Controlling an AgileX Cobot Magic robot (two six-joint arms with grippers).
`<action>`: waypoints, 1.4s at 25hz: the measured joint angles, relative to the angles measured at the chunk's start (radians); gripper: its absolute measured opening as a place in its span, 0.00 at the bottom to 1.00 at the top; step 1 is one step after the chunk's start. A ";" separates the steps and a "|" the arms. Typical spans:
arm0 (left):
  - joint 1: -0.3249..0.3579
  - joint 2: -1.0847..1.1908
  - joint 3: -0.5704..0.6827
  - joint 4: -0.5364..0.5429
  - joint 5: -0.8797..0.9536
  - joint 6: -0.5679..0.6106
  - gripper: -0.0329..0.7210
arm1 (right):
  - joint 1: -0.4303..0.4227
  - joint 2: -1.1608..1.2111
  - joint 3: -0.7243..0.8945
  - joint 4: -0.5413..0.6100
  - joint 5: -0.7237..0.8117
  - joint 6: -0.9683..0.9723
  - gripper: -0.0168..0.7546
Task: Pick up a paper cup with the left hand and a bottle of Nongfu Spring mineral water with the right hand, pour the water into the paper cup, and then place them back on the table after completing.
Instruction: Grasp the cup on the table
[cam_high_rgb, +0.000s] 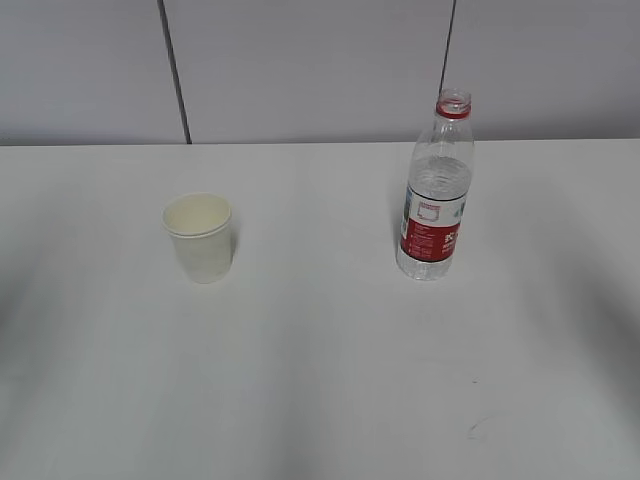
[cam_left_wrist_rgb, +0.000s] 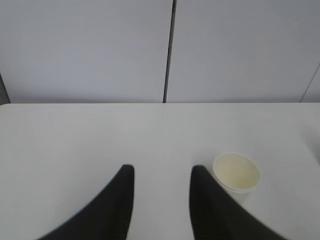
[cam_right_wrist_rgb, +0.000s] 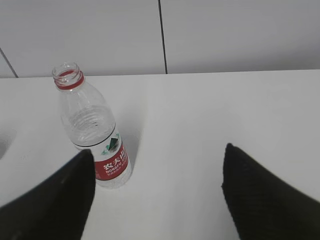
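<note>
1. The paper cup (cam_high_rgb: 200, 237) stands upright at the left middle of the exterior view; it looks empty; it is light and thin, so a hard squeeze would likely crush it; the best hold is probably around the middle of its side.
2. The bottle (cam_high_rgb: 435, 195) stands upright at the right middle, well apart from the cup; its cap is off; the water (cam_high_rgb: 433, 190) fills much of it, so it is likely heavier than the cup; the plastic looks smooth and a bit bendy; a good hold is probably at the red label, low down.
3. The left hand (cam_left_wrist_rgb: 160, 200) is open and holds nothing; the cup sits just right of its right finger in the left wrist view.
4. The right hand (cam_right_wrist_rgb: 157, 192) is wide open and holds nothing; the bottle stands by its left finger.
5. The table (cam_high_rgb: 320, 380) is white, flat and plain; a grey panel wall (cam_high_rgb: 300, 60) runs behind it.
</note>
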 joint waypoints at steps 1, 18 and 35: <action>0.000 0.052 0.000 0.001 -0.054 0.000 0.36 | 0.000 0.005 0.000 0.000 -0.007 0.000 0.78; 0.000 0.718 0.247 0.255 -1.047 -0.181 0.36 | -0.001 0.017 0.000 0.013 -0.082 0.002 0.78; 0.000 1.153 0.291 0.429 -1.396 -0.132 0.36 | -0.001 0.017 0.000 0.013 -0.141 0.002 0.78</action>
